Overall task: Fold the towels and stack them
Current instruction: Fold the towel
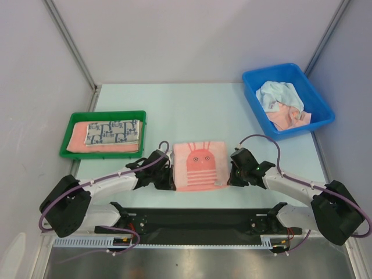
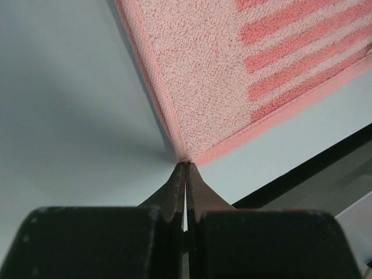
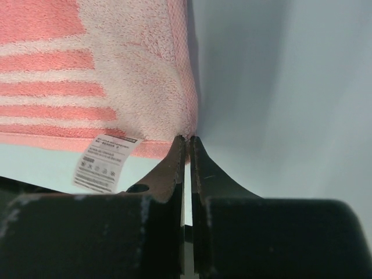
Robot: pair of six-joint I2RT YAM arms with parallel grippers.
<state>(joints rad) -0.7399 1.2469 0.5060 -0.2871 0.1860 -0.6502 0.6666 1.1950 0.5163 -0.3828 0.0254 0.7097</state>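
Pink striped towel [image 1: 200, 165] lies spread at the middle of the bench's [image 1: 180, 107] near edge, with its care tag [image 3: 104, 160] showing by the near-right corner. Left gripper [image 2: 185, 164] is closed, pinching the near-left corner. Right gripper [image 3: 189, 138] is closed on the near-right corner. Judged: the paired corner hold is about to end, leaving the near edge flat on the bench.

Green tray [image 1: 104, 114], left edge: patterned towel [image 1: 113, 132] stacked on a folded salmon towel [image 1: 78, 144]. Blue bin [image 1: 273, 72], far-right corner: crumpled towels [image 1: 282, 104]. Neither sits in the fold path.
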